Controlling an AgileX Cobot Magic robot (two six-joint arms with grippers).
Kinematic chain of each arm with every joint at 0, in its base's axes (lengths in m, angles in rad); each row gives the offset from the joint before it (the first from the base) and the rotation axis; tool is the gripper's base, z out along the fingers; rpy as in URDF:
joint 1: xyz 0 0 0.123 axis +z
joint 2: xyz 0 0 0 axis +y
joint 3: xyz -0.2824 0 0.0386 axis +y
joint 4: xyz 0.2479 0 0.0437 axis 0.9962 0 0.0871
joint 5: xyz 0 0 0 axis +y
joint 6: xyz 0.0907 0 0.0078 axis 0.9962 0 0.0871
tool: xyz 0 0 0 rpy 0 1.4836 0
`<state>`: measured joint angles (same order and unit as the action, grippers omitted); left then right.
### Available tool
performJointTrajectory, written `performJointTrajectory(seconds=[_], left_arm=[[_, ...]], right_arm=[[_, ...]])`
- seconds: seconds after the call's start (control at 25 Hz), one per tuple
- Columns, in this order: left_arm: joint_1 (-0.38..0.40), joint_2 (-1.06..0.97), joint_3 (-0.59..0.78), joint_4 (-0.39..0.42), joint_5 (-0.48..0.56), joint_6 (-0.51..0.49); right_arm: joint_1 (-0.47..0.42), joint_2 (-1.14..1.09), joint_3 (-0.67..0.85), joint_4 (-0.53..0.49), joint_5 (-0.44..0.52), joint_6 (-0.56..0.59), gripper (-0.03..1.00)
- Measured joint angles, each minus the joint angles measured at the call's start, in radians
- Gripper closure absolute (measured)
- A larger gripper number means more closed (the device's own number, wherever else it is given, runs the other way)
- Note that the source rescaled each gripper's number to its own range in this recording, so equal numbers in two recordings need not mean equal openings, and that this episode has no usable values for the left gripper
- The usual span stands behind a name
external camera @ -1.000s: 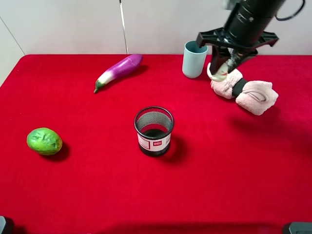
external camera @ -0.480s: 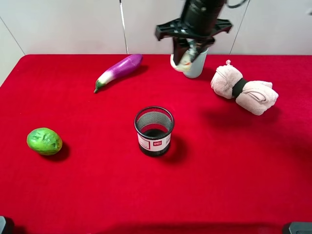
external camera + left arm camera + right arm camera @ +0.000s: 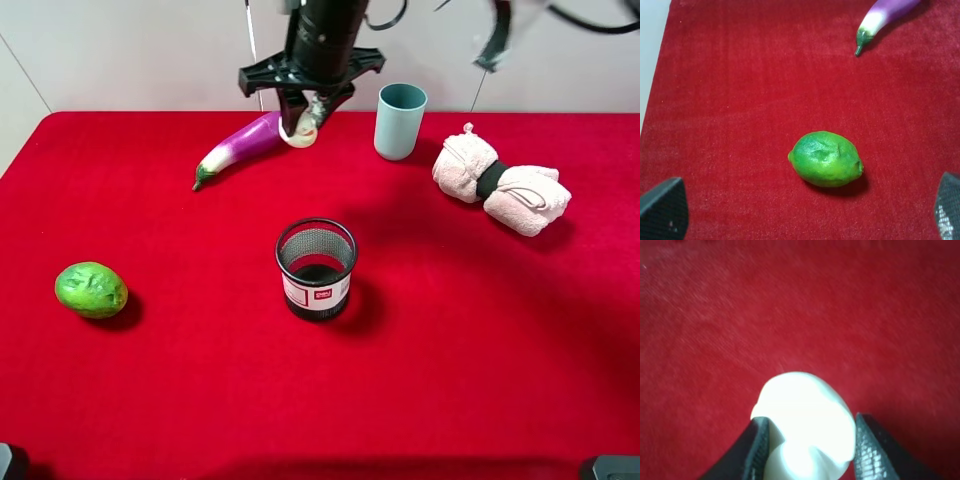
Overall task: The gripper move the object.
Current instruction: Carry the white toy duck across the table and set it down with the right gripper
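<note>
- The right claw (image 3: 303, 120) is clamped tight on the garlic bulb (image 3: 299, 136) — one black finger on each side of it in the right wrist view.
- The garlic bulb is held up over the back of the red desk (image 3: 480, 340), just beside the thick end of the eggplant (image 3: 243, 147) and left of the teal cup (image 3: 400, 121).
- The left claw (image 3: 805, 212) is spread wide and holds nothing — the green lumpy fruit (image 3: 825, 159) lies just ahead of it.
- The mesh cup (image 3: 316, 268) stands mid-desk, with the pink rolled towel (image 3: 500, 185) at the right.
</note>
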<state>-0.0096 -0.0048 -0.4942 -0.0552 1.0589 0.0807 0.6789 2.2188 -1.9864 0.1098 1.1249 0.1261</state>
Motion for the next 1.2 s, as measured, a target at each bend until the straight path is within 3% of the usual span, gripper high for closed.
performJointTrajectory(seconds=[0.28,1.2], left_arm=[[0.0,0.0,0.0,0.0,0.0,0.0],[0.0,0.0,0.0,0.0,0.0,0.0]], right_arm=[[0.015,0.096,-0.091,-0.001,-0.037,0.0,0.95],[0.018,0.217,-0.1,-0.036,-0.276,-0.001,0.96]])
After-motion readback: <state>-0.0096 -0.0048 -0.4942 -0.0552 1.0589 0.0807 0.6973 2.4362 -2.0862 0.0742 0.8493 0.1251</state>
